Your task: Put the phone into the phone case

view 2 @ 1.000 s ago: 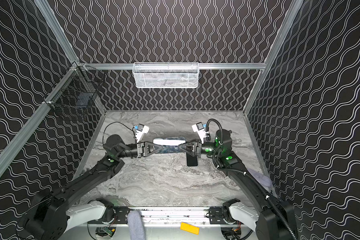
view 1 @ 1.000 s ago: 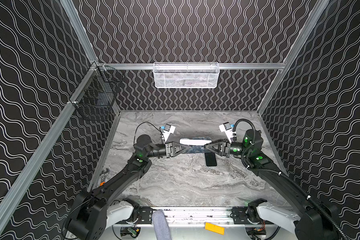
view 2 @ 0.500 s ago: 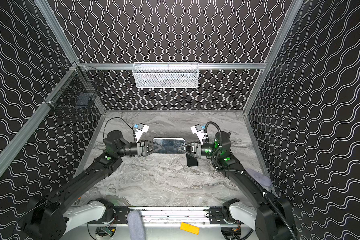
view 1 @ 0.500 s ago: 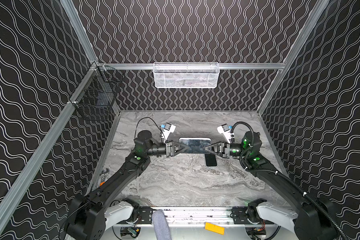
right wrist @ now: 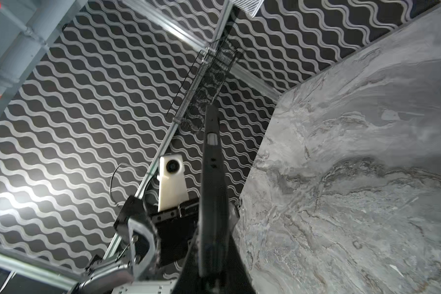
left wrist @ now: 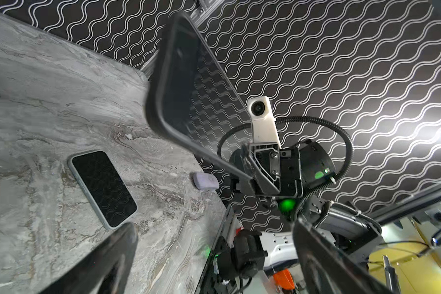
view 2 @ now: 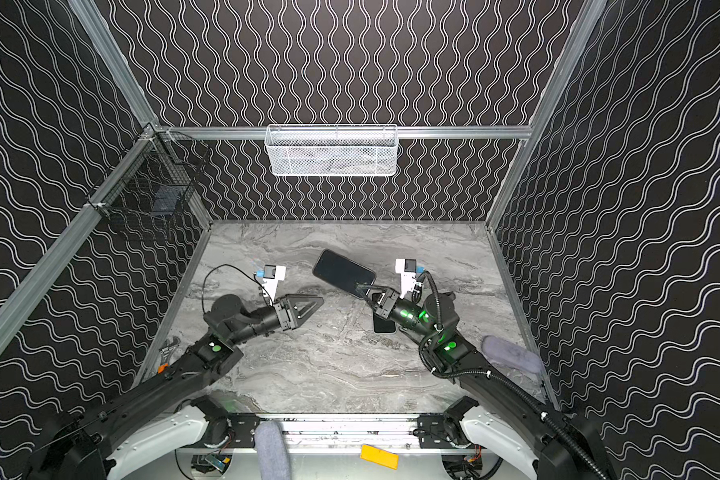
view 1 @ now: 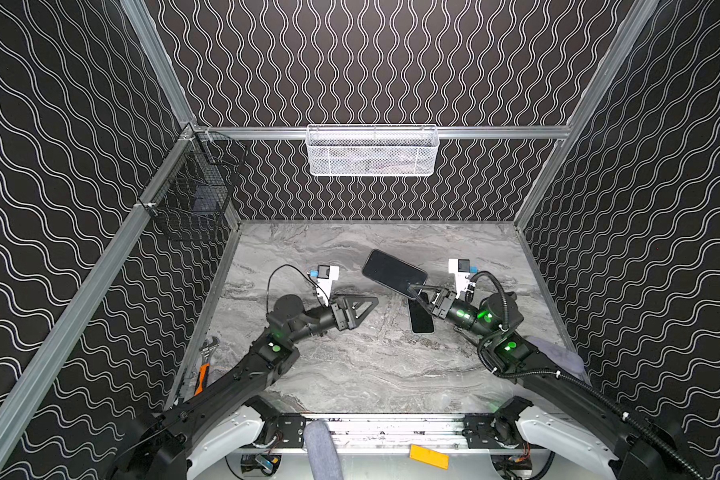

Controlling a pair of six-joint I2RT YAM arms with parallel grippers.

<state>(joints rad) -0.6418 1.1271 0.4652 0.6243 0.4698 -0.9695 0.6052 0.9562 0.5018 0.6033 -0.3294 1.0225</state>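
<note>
A phone with a glossy black screen sits in the black phone case, held tilted in the air above the table's middle. My right gripper [view 1: 412,291] [view 2: 362,289] is shut on its near right corner; the right wrist view shows the case edge-on [right wrist: 211,178] between the jaws [right wrist: 211,254]. Another phone [view 1: 420,318] [view 2: 384,324] lies flat on the marble, screen up, partly under the right gripper; the left wrist view shows it whole [left wrist: 102,188], below the case [left wrist: 189,101]. My left gripper [view 1: 371,301] [view 2: 319,300] [left wrist: 213,226] stands open and empty, left of the case.
A white mesh basket [view 1: 373,151] hangs on the back wall and a black wire basket [view 1: 192,199] on the left wall. A wrench with an orange handle [view 1: 204,361] lies by the left edge. A grey-purple cloth [view 1: 558,353] sits at the right edge.
The left gripper has opened and let go of the case. The right gripper alone now holds the case and has swung it up and toward the back.
</note>
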